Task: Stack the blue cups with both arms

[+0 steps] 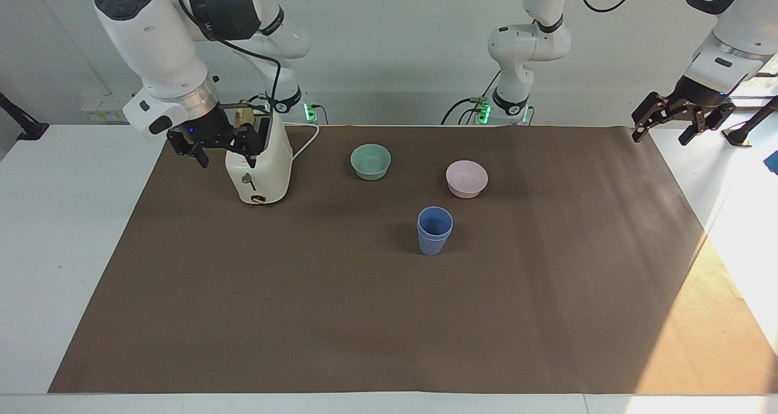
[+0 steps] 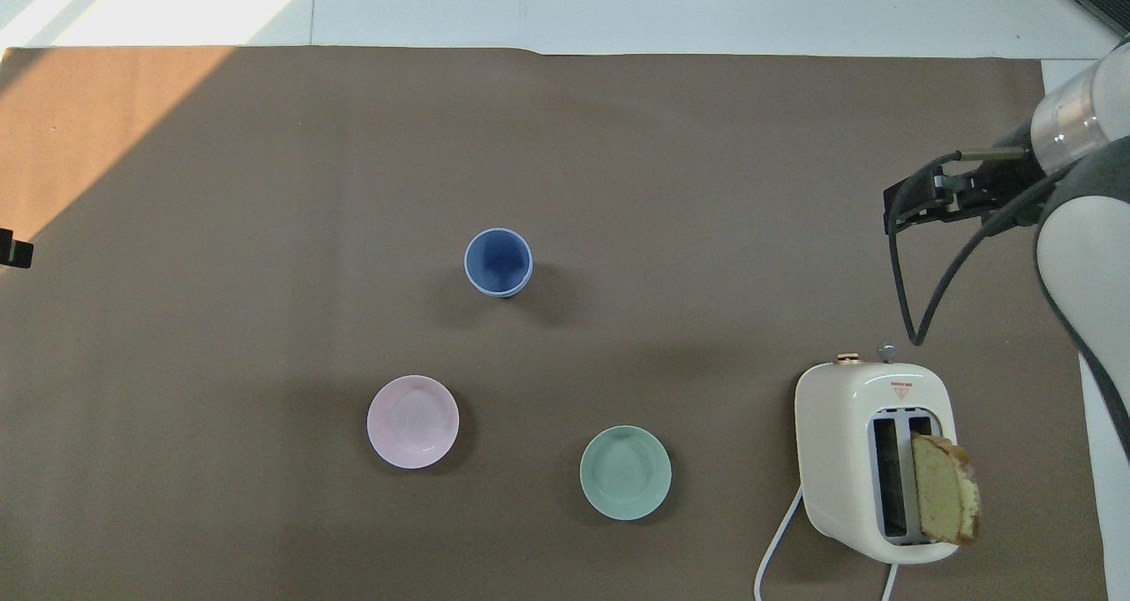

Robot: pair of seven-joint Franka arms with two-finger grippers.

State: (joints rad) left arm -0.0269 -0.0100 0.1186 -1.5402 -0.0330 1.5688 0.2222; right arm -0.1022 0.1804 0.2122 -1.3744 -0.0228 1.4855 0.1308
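Observation:
The two blue cups (image 1: 434, 230) stand nested one inside the other as one upright stack on the brown mat, farther from the robots than the two bowls; the stack also shows in the overhead view (image 2: 499, 262). My right gripper (image 1: 219, 149) is open and empty, raised beside the toaster at the right arm's end of the mat; it also shows in the overhead view (image 2: 909, 211). My left gripper (image 1: 674, 125) is open and empty, and waits raised over the table edge at the left arm's end; only its tip (image 2: 13, 252) shows from overhead.
A cream toaster (image 1: 258, 171) with a toast slice (image 2: 945, 491) in one slot stands near the right arm's base. A mint-green bowl (image 1: 371, 160) and a pink bowl (image 1: 467, 178) sit nearer to the robots than the cups. The brown mat (image 1: 304, 317) covers the table.

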